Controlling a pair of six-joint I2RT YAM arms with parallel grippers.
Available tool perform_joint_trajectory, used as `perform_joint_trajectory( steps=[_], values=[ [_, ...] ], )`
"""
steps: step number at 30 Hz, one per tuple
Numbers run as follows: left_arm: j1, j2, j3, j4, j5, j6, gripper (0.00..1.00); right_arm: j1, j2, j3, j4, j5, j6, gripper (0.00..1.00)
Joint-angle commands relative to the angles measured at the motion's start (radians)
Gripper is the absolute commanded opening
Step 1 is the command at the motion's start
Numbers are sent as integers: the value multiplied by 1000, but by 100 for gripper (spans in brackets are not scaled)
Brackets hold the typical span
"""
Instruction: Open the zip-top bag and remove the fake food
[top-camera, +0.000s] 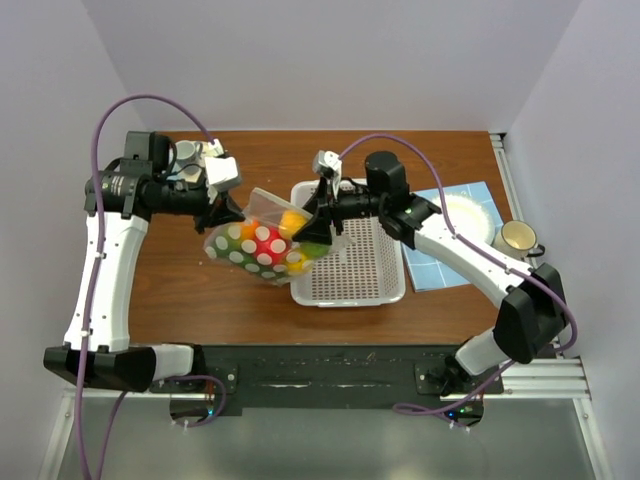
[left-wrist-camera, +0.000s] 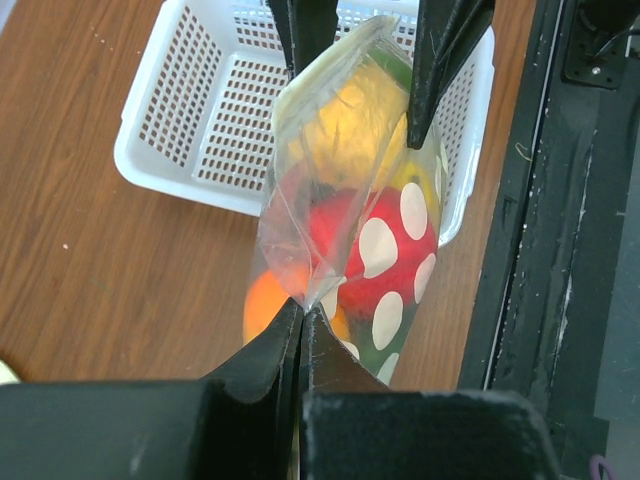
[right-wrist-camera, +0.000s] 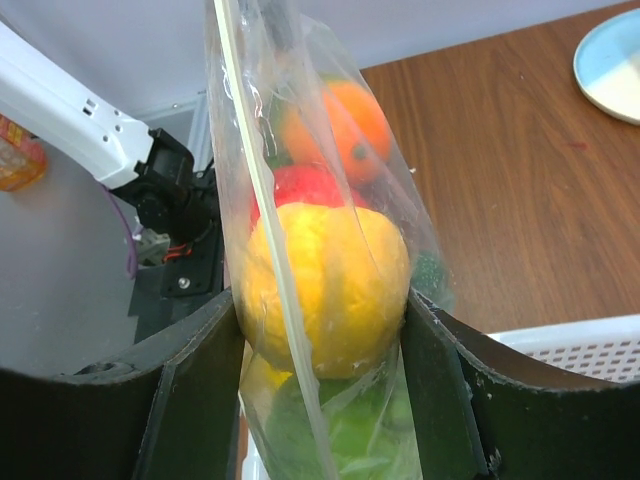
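— What is the zip-top bag (top-camera: 262, 240) holding?

— It is carrying the fake food (right-wrist-camera: 320, 270). A yellow lemon (left-wrist-camera: 350, 125) is filling the middle. A red round one (right-wrist-camera: 305, 185) and an orange (right-wrist-camera: 335, 120) are showing behind it, and a green piece (right-wrist-camera: 345, 430) is lying at the bottom.

— Where is the bag sitting?

— It is hanging stretched between the two grippers, at the left rim of the white basket (top-camera: 350, 285). The left gripper (left-wrist-camera: 300, 318) is pinching one edge of the film, its fingers pressed together. The right gripper (right-wrist-camera: 320, 300) is squeezing the bag from both sides, right at the lemon.

— Is anything getting lost?

— The white dots are covering part of the fruit. I am counting four pieces for sure and cannot tell about more. I also cannot tell whether the zip is sealed.

— And further right?

— One plate (top-camera: 468, 212) is lying on one blue mat (top-camera: 428, 272), and one cup (top-camera: 518, 237) is standing beside it. Its inside is too small to read.
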Motion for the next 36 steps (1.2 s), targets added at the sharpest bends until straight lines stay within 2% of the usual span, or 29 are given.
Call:
perform_joint_trajectory(
  steps=[1, 2, 4, 5, 10, 12, 15, 24, 27, 28, 30, 31, 32, 36],
  values=[
    [14, -32, -16, 100, -39, -30, 0, -15, -60, -51, -51, 19, -11, 58],
    [14, -35, -16, 108, -39, -33, 0, -15, -63, -61, -52, 23, -10, 62],
    [14, -34, -13, 114, -40, -40, 0, -15, -69, -75, -58, 37, -14, 63],
    [14, -32, -10, 115, -37, -40, 0, -15, -70, -77, -63, 37, -19, 68],
    [14, -31, -8, 119, -37, -47, 0, -15, -92, -120, -60, 49, -26, 75],
    [14, -31, -7, 120, -39, -50, 0, -15, -95, -129, -46, 56, -22, 74],
    [14, -29, -10, 125, -34, -54, 0, -15, -84, -126, -40, 56, -14, 69],
    [14, -35, -10, 117, -42, -47, 0, -15, -40, -120, -11, 59, 23, 67],
    [14, -37, -16, 115, -43, -47, 0, -15, -41, -114, 11, 77, 21, 55],
    [14, -37, -16, 117, -45, -45, 0, -15, -41, -114, 12, 85, 23, 41],
    [14, -40, -21, 122, -45, -48, 0, -15, -46, -118, 20, 109, 30, 22],
    [14, -43, -24, 126, -45, -51, 0, -15, -46, -124, 30, 117, 32, 8],
    [14, -44, -25, 129, -43, -54, 0, -15, -46, -127, 35, 122, 35, 3],
    [14, -47, -39, 138, -40, -59, 0, -15, -47, -135, 55, 142, 56, 0]
  ],
)
